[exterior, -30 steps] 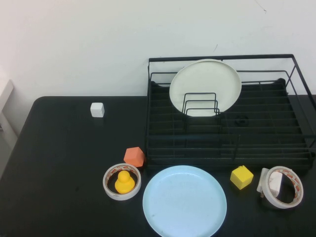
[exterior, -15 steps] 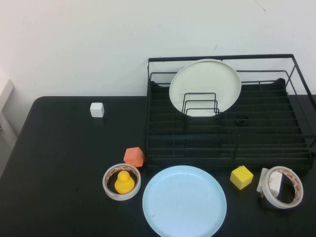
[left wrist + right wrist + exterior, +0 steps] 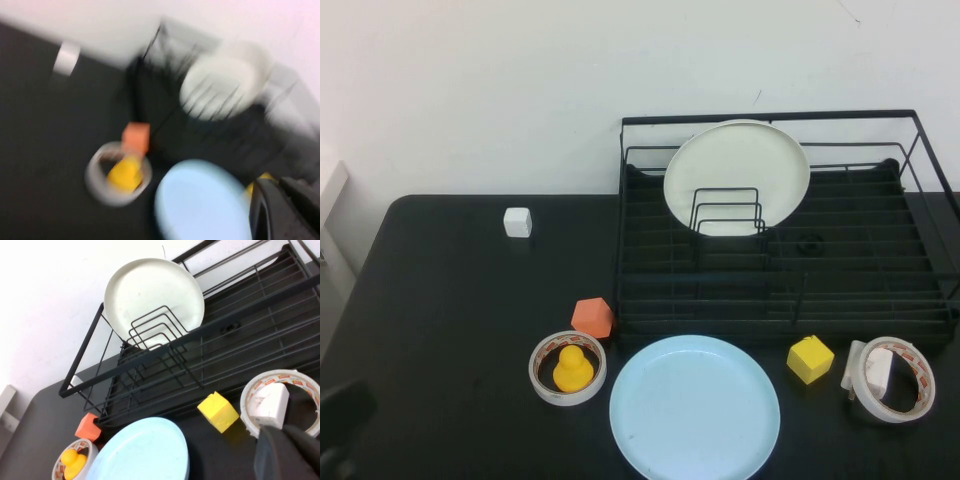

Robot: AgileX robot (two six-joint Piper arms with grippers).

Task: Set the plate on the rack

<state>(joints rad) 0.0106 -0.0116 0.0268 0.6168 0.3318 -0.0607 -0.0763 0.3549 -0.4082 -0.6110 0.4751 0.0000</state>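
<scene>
High view, for your log: the plate [image 3: 694,408] lies flat on the black table [image 3: 440,310] at the near edge, just in front of the rack [image 3: 785,270], untouched. A white plate [image 3: 736,177] stands upright in the rack's wire loops. Left gripper [image 3: 340,425] shows only as a dark shape at the near-left corner; you cannot tell its finger state. Right gripper [image 3: 290,452] is out of view; finger state likewise unclear.

Two plates [image 3: 694,407], two tape rolls [image 3: 567,368], three blocks [image 3: 592,317], one rack [image 3: 880,270].
</scene>
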